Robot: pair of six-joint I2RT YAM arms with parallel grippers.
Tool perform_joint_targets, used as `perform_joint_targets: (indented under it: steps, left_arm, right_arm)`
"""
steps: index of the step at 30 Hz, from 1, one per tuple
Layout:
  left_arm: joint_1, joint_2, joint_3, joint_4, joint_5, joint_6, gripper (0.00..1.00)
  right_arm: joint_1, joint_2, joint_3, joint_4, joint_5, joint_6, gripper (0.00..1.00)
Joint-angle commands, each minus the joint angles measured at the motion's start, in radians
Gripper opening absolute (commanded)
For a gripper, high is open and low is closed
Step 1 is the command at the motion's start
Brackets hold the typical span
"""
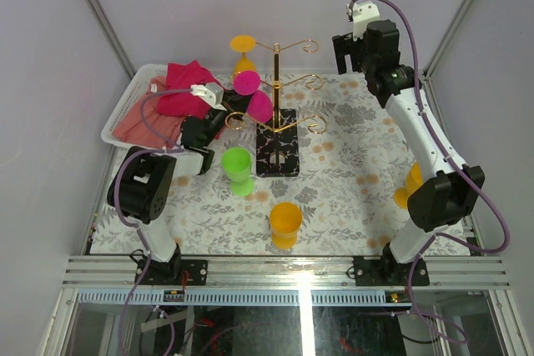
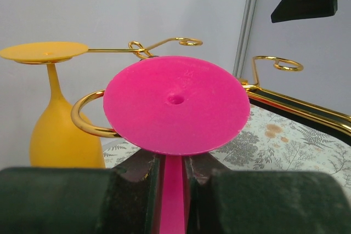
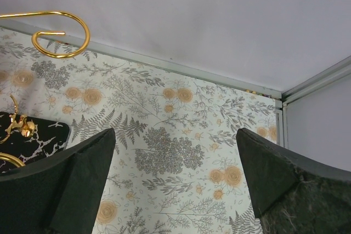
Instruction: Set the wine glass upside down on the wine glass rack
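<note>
A pink wine glass [image 1: 254,97] is held tilted next to the left side of the gold wire rack [image 1: 276,81], which stands on a black patterned base [image 1: 277,156]. My left gripper [image 1: 229,112] is shut on its stem. In the left wrist view the pink stem [image 2: 173,195] sits between my fingers, and its round foot [image 2: 175,102] lies in front of a curled gold arm [image 2: 88,127]. A yellow wine glass [image 1: 244,49] hangs upside down on the rack's upper left arm. My right gripper [image 1: 346,52] is raised at the back right, open and empty.
A green glass [image 1: 237,170] and an orange cup [image 1: 285,223] stand on the floral tablecloth in front of the rack. A white basket [image 1: 117,118] with red cloth sits at the back left. A yellow object [image 1: 411,185] shows behind the right arm.
</note>
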Motion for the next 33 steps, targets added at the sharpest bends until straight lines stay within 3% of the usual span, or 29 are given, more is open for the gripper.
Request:
perform_joint_targets:
  steps: [1, 22, 33]
  left_arm:
    - [-0.004, 0.023, 0.047, 0.088, -0.026, 0.005, 0.0]
    - [-0.004, 0.08, 0.106, 0.017, -0.183, 0.128, 0.0]
    - [0.048, -0.01, 0.006, 0.05, -0.222, 0.118, 0.0]
  right_arm:
    - [-0.011, 0.0, 0.055, 0.05, 0.019, -0.018, 0.99]
    - [-0.02, 0.024, 0.051, 0.059, -0.006, -0.01, 0.99]
    - [-0.022, 0.029, 0.056, 0.056, -0.023, 0.016, 0.99]
